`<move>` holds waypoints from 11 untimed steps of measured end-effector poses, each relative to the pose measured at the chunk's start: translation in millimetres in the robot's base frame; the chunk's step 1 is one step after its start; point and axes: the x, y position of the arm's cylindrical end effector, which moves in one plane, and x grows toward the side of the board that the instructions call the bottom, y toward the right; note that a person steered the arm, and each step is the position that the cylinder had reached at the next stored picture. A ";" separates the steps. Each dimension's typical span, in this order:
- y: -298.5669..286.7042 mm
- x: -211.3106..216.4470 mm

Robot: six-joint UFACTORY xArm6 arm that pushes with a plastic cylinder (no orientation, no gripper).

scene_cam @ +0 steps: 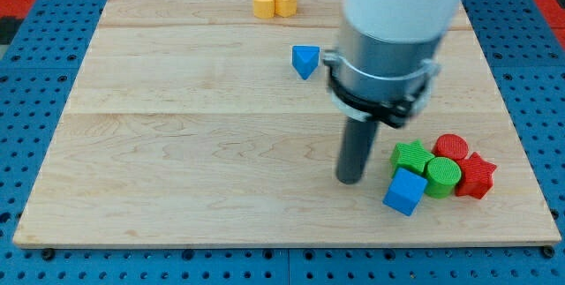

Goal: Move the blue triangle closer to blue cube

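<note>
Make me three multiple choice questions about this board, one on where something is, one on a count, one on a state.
1. Where is the blue triangle?
A. upper middle of the board
B. bottom left corner
C. among the red blocks

2. How many yellow blocks are there?
A. one
B. two
C. four

3. My tip is:
A. touching the blue triangle
B. on the yellow blocks
C. just left of the blue cube, apart from the triangle

Answers: 1 A, it sits alone there. 2 B, a pair touches at the view's top. 3 C, the rod ends beside the cube.

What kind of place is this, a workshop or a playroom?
Probably a robotics lab bench: a wooden board on blue perforated matting, a robot arm, and small coloured blocks such as the blue cube.
</note>
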 end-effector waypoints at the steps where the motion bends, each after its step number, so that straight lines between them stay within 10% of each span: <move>1: -11.1 -51.1; 5: -16.4 -223.7; 11: -44.5 -106.2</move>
